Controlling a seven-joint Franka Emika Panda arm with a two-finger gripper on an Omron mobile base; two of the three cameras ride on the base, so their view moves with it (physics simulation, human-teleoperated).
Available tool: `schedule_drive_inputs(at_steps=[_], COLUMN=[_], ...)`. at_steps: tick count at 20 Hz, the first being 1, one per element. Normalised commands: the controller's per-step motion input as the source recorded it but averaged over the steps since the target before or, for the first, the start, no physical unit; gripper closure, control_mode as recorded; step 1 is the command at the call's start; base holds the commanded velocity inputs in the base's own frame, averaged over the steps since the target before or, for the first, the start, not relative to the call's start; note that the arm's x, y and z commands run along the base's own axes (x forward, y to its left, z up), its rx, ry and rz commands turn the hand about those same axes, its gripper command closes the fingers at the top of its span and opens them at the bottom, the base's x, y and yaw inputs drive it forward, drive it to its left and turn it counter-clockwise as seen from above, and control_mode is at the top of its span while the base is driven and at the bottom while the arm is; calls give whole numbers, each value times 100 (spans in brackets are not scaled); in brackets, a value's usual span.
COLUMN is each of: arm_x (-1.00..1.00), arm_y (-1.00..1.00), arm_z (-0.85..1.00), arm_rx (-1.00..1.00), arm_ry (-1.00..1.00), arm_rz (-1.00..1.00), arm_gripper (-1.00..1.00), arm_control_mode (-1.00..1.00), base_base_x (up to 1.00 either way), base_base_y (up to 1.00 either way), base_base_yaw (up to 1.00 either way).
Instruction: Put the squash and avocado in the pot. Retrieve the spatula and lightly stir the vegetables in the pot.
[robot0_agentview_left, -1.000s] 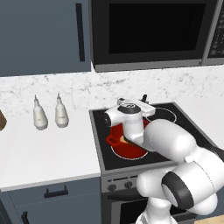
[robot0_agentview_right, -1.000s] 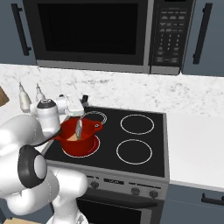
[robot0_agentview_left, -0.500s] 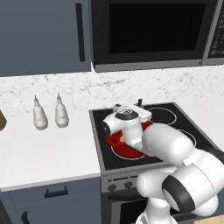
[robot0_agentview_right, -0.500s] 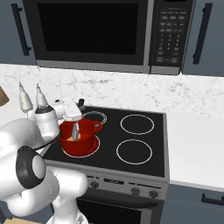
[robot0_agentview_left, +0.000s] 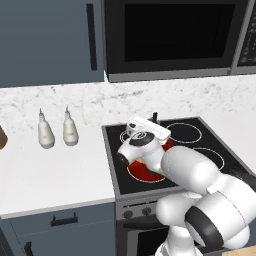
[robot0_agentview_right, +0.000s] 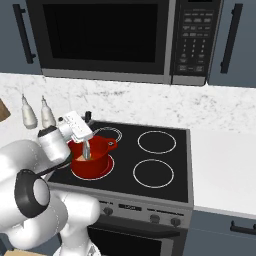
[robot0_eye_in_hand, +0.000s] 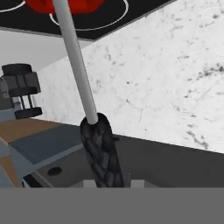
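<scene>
The red pot (robot0_agentview_right: 97, 159) sits on the stove's front left burner, largely covered by my arm in the left base view, where its red rim (robot0_agentview_left: 145, 171) peeks out. My gripper (robot0_agentview_right: 76, 127) hovers over the pot's left side, shut on the spatula. The spatula's silver shaft (robot0_agentview_right: 86, 149) slants down into the pot. In the hand view the black handle (robot0_eye_in_hand: 101, 153) runs between my fingers and the shaft (robot0_eye_in_hand: 76, 57) leads to the pot (robot0_eye_in_hand: 65, 4). A tan bit of squash (robot0_agentview_right: 79, 158) shows inside the pot. The avocado is hidden.
Two white bottles (robot0_agentview_left: 46, 132) (robot0_agentview_left: 70, 129) stand on the marble counter left of the stove. A microwave (robot0_agentview_left: 170, 35) hangs low above the stove. The right burners (robot0_agentview_right: 156, 141) (robot0_agentview_right: 153, 173) are bare. A brown object (robot0_agentview_left: 2, 137) sits at the far left edge.
My hand has turned and shifted slightly left and down over the pot, swinging the spatula shaft within it. The pot has stayed put.
</scene>
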Motion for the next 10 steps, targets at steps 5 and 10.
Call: schedule_drive_inputs(at_steps=[5, 10], arm_x=[2, 16], arm_y=[-1, 0], arm_z=[0, 0], arm_rx=[-9, -4], arm_ry=[-29, -24], arm_rz=[22, 18], arm_gripper=[100, 100], arm_control_mode=[-100, -100], base_base_x=[0, 0], base_base_y=[0, 0], base_base_yaw=[0, 0])
